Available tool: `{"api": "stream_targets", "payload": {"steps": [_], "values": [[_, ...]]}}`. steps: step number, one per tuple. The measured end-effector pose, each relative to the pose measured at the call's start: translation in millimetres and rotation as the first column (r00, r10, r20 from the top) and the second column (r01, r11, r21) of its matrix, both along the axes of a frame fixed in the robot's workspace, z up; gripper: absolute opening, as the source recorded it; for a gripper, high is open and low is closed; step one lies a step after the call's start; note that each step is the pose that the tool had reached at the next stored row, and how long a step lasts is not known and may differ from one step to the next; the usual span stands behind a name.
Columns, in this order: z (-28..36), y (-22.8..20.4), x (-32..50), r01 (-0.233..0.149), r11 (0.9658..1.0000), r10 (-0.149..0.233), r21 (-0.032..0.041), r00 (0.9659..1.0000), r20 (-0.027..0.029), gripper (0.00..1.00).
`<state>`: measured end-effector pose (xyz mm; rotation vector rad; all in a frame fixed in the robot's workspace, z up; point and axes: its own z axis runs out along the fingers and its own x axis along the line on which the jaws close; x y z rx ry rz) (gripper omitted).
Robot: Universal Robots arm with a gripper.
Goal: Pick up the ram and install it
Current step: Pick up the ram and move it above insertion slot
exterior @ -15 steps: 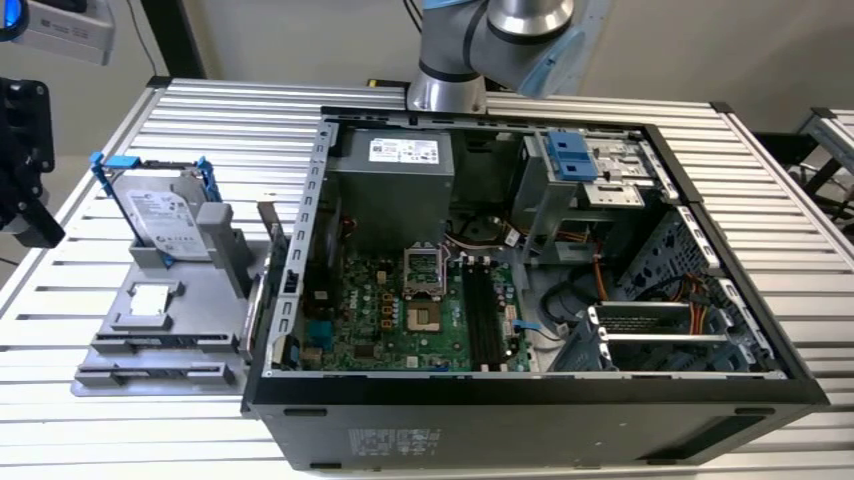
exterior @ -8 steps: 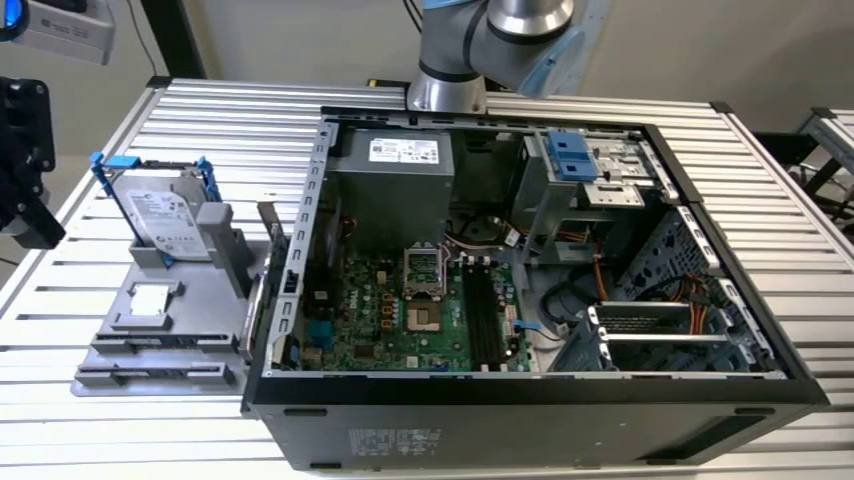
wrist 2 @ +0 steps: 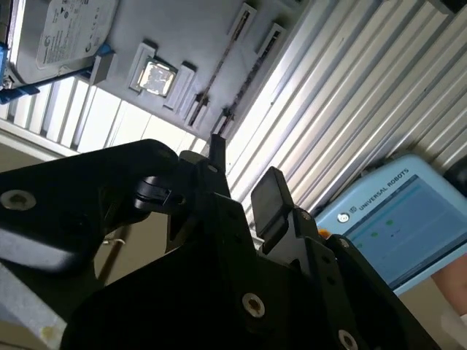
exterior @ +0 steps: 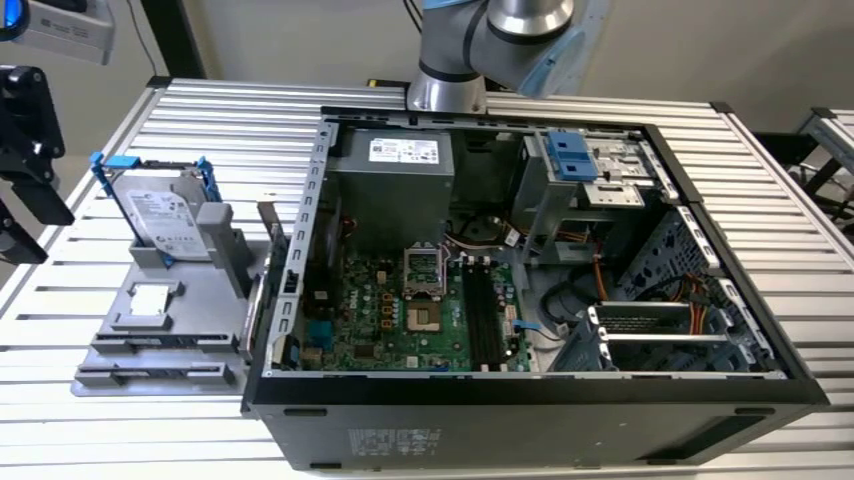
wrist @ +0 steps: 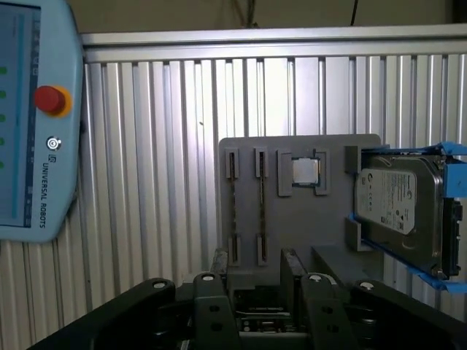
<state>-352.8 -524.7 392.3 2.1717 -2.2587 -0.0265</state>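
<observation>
Ram (wrist: 233, 208) | on edge in tray (wrist: 306, 226) slot | likely light, stiff, fragile; grip long edges mid-length | gripper (wrist: 257, 281) over tray end, jaws apart, empty

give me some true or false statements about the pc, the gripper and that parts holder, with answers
1. The hard drive stands on the gray holder, outside the computer case. True.
2. The gripper is clamped on a memory stick. False: its fingers are open and empty, pointing toward the holder.
3. The case is open, with the motherboard showing inside. True.
4. The bracket around the hard drive is red. False: it is blue.
</observation>
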Motion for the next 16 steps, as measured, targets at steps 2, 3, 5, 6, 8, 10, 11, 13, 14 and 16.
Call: {"api": "stream_targets", "payload": {"steps": [2, 3, 5, 6, 8, 10, 11, 13, 14, 16], "values": [[-0.2, 0.1, 0.1, -0.001, 1.0000, 0.001, -0.0001, 1.0000, 0.0001, 1.00], [-0.6, 0.1, 0.2, -0.004, 1.0000, 0.004, -0.0015, 1.0000, 0.0002, 1.00], [-1.7, 0.1, 0.7, -0.019, 0.9998, 0.019, -0.0045, 0.9998, 0.0002, 1.00], [-2.5, 0.1, 1.0, -0.029, 0.9996, 0.029, -0.0052, 0.9996, 0.0003, 1.00], [-4.1, 0.1, 1.5, -0.049, 0.9988, 0.049, -0.0062, 0.9988, 0.0015, 1.00], [-5.5, 0.0, 2.4, -0.059, 0.9982, 0.059, -0.0065, 0.9982, 0.0046, 1.00], [-6.3, 0.0, 2.9, -0.061, 0.9981, 0.061, -0.0065, 0.9981, 0.0055, 1.00], [-7.2, 0.1, 3.3, -0.062, 0.9980, 0.062, -0.0065, 0.9980, 0.0068, 1.00], [-7.2, 0.0, 3.3, -0.062, 0.9980, 0.062, -0.0066, 0.9980, 0.0069, 1.00], [-7.2, 0.0, 3.4, -0.063, 0.9980, 0.063, -0.0065, 0.9980, 0.0069, 1.00]]}}
